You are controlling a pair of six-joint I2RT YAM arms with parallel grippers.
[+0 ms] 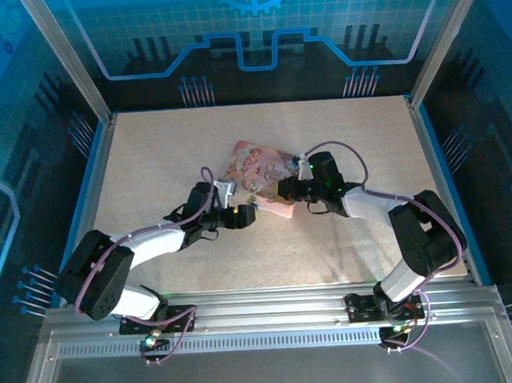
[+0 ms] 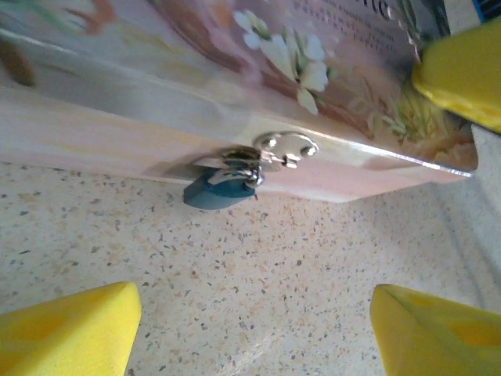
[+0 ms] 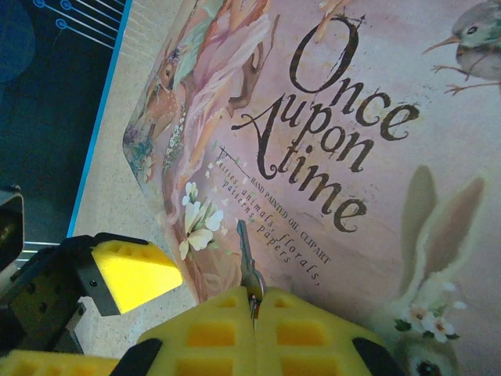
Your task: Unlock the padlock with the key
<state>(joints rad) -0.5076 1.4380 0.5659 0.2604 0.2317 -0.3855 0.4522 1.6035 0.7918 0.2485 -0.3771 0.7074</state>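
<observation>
Pink tin (image 1: pixel 254 161) on speckled table (image 1: pixel 151 163)

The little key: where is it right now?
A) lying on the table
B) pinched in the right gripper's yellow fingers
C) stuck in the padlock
B: the key pokes out from the shut yellow fingers of the right gripper, over the pink tin.

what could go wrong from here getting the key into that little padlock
The key is pinched only by its end in the right claw, so it may twist or slip on contact. The padlock hangs loose on the clasp of the tin with the left claw open and off it, so it may swing away.
</observation>
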